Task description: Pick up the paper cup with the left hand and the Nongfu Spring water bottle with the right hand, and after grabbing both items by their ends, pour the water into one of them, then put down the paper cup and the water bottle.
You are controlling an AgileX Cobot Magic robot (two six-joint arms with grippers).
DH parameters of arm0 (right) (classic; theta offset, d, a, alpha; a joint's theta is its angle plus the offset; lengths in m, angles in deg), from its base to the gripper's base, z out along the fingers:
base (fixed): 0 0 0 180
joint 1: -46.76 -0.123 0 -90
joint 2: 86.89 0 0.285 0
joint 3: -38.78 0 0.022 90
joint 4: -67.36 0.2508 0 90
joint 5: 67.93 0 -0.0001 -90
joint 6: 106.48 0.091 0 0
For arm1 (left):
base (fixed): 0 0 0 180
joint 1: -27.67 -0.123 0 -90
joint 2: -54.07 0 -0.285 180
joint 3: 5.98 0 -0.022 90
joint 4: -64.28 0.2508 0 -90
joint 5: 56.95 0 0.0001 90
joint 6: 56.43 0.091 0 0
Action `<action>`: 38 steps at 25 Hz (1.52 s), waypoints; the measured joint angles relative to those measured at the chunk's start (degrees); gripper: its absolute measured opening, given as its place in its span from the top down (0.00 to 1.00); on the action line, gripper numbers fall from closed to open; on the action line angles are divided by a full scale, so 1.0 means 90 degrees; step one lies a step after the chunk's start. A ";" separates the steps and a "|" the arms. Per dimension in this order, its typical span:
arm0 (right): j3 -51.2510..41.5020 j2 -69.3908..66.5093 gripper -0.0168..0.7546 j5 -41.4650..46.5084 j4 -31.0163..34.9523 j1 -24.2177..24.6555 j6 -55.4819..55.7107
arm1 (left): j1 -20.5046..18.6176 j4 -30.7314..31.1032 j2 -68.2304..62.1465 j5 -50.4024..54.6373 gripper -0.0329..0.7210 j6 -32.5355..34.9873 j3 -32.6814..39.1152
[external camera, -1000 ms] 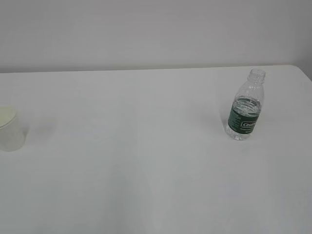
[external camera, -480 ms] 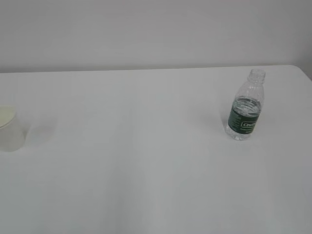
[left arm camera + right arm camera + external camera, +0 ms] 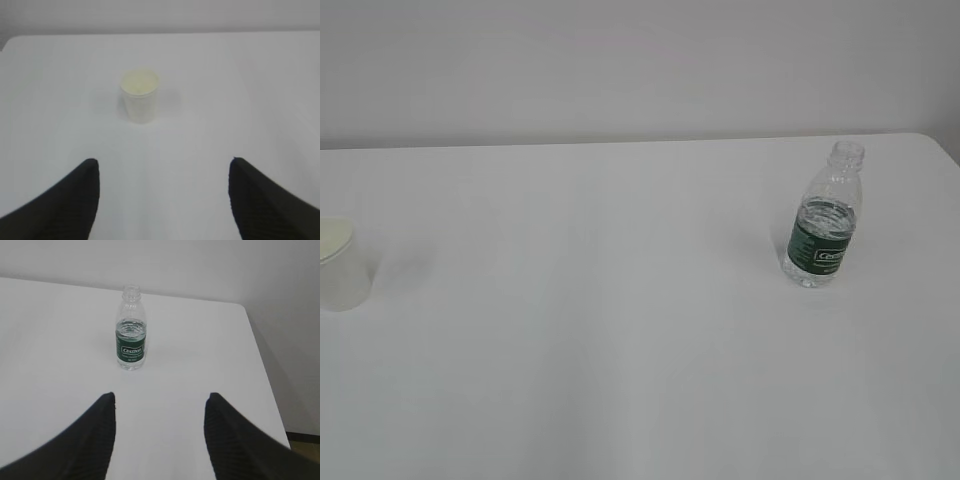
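While both arms sit out of the ext. view, each wrist cam shows its own tool spread apart w/ nothing between the fingers. Left tool (image 3: 162, 172): two black ribbed fingers (image 3: 70, 200) at approx. 7 and 5 o'clock of the frame, wide gap, bare white counter (image 3: 240, 90) in between. Paper cup (image 3: 140, 96) stands upright ahead of it at approx. 12 o'clock from the gap, slightly left of centre, well apart from the fingertips; white wall, cream inside, rolled rim up. Can't tell if anything is in the cup.

Right tool (image 3: 160, 400): also parted, gap a bit narrower than the left's, holding nothing. C'estbon water bottle (image 3: 131, 329) stands upright ahead at approx. 11 o'clock from the gap, well clear of the fingers. No cap on the neck, dark green label band w/ white logo facing the cam, water (image 3: 131, 330) level sits just above the label's top edge.

Ext. view: cup (image 3: 340, 265) at the far 9 o'clock edge of the frame, partly cut off by the border; bottle (image 3: 825, 220) toward 3 o'clock, set a little further back on the counter (image 3: 620, 330). The two are well apart, wide bare stretch of white top between them. Counter's right corner shows behind the bottle; plain pale wall (image 3: 640, 70) beyond at 12 o'clock.
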 joint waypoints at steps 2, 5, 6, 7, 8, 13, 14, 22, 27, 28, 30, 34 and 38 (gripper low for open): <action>0.0084 -0.0153 0.41 -0.0117 0.0019 0.0000 -0.0002 | 0.0000 0.0000 -0.0103 -0.0072 0.19 0.0000 -0.0073; 0.0249 -0.0463 0.41 -0.0376 0.0125 0.0000 0.0013 | 0.0000 0.0000 -0.0474 -0.0129 0.19 0.0000 -0.0212; 0.0303 -0.0572 0.41 -0.0492 0.0167 0.0000 0.0026 | 0.0000 0.0000 -0.0632 -0.0158 0.19 0.0000 -0.0244; 0.0338 -0.0674 0.41 -0.0602 0.0234 0.0000 0.0027 | 0.0000 0.0000 -0.0764 -0.0204 0.19 0.0000 -0.0275; 0.0382 -0.0768 0.41 -0.0709 0.0303 0.0000 0.0027 | 0.0000 0.0000 -0.0915 -0.0277 0.19 0.0000 -0.0305; 0.0463 -0.1185 0.41 -0.1316 0.0576 0.0000 0.0027 | 0.0000 -0.0107 -0.1442 -0.1105 0.19 0.0000 -0.0334; 0.0476 -0.1261 0.41 -0.1451 0.0646 0.0000 0.0027 | 0.0000 -0.0158 -0.1500 -0.1341 0.19 0.0000 -0.0341; 0.0573 -0.1777 0.41 -0.1943 0.1312 0.0000 -0.0381 | 0.0000 0.0159 -0.1864 -0.1607 0.22 0.0000 -0.0656; 0.0611 -0.2023 0.41 -0.2297 0.1359 0.0000 -0.0511 | 0.0000 0.0160 -0.2101 -0.2314 0.24 0.0000 -0.0735; 0.0611 -0.2080 0.41 -0.2375 0.1370 0.0000 -0.0519 | 0.0000 0.0137 -0.2191 -0.2437 0.25 0.0000 -0.0735; 0.0611 -0.2212 0.42 -0.2518 0.1373 0.0000 -0.0527 | 0.0000 0.0110 -0.2389 -0.2671 0.25 0.0000 -0.0735; 0.0611 -0.2450 0.42 -0.2968 0.1383 0.0000 -0.0542 | 0.0000 0.0100 -0.2927 -0.3230 0.25 0.0000 -0.0735; 0.0611 -0.2642 0.42 -0.3870 0.1402 0.0000 -0.0557 | 0.0000 0.0100 -0.3484 -0.3671 0.25 0.0000 -0.0735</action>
